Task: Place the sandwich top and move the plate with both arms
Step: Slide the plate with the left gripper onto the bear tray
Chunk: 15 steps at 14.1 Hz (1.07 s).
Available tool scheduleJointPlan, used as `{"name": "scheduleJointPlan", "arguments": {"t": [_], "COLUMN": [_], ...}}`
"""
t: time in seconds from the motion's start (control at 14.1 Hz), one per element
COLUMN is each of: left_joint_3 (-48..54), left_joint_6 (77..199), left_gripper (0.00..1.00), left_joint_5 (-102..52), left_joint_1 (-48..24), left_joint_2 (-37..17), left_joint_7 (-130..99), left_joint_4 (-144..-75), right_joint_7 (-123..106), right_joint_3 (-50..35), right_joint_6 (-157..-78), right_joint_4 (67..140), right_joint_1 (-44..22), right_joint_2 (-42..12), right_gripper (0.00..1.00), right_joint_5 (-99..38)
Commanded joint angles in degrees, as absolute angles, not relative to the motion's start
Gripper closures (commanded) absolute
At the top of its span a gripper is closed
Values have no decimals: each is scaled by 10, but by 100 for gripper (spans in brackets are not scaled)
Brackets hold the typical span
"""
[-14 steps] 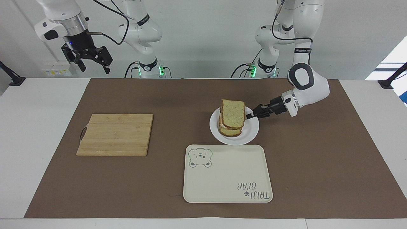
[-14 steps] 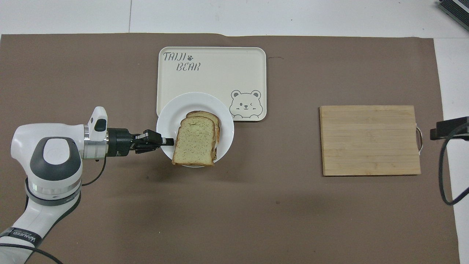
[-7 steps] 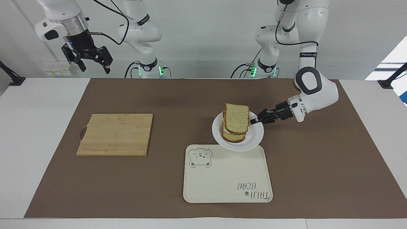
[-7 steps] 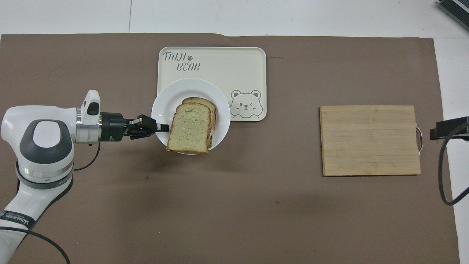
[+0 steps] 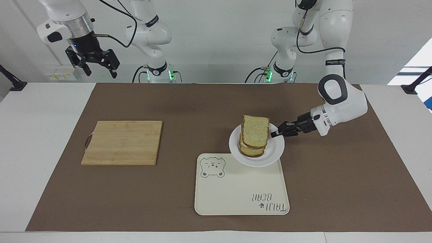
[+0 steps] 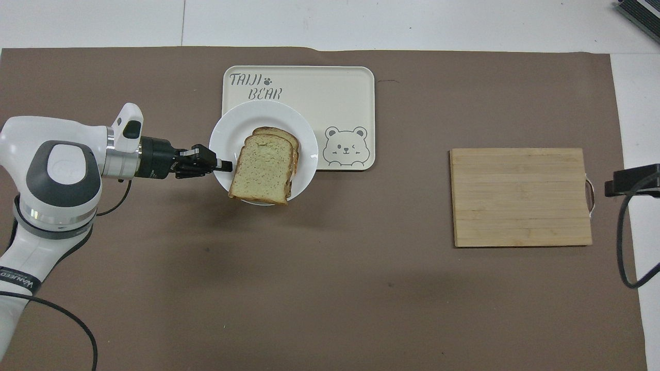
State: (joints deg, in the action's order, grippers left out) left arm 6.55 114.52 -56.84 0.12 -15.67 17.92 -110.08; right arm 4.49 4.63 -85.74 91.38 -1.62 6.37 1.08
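Speckled tan sandwich top (image 5: 256, 131) crowns the stack on the white plate (image 5: 275, 152), overlapping the tray (image 5: 236, 192).

"TAIJI BEAR" on tray (image 6: 330, 103)

A robotics lab: two white arms (image 5: 341, 101) mounted at a bench (image 5: 40, 135) (brown mat (image 5: 202, 101), bare white wall).

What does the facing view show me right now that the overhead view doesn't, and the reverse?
Facing only: the right claw, open, waiting high at the right arm's end of the table; the arm bases.
Overhead only: the tray lettering upright, and the bear face.
Both: the left claw shut on the plate rim, the sandwich top stacked on the sandwich, and the cutting board.
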Motion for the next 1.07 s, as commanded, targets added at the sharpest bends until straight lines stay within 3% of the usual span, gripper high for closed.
{"name": "scheduleJointPlan", "arguments": {"t": [0.0, 0.43, 0.99], "left_joint_3": [69, 94, 109], "left_joint_6": [1123, 1121, 1142], "left_gripper": [100, 100, 100], "left_joint_5": [-558, -569, -623], "left_joint_1": [-1, 15, 20], "left_joint_2": [-209, -302, -368], "left_joint_7": [166, 170, 211], "left_joint_4": [-1048, -967, -904], "right_joint_7": [47, 47, 47], "right_joint_3": [43, 43, 43], "right_joint_6": [-860, -860, -860], "right_joint_4": [915, 915, 915], "right_joint_1": [-11, -11, -11], "right_joint_2": [68, 68, 68], "right_gripper": [0, 0, 0], "right_joint_5": [1, 1, 1]}}
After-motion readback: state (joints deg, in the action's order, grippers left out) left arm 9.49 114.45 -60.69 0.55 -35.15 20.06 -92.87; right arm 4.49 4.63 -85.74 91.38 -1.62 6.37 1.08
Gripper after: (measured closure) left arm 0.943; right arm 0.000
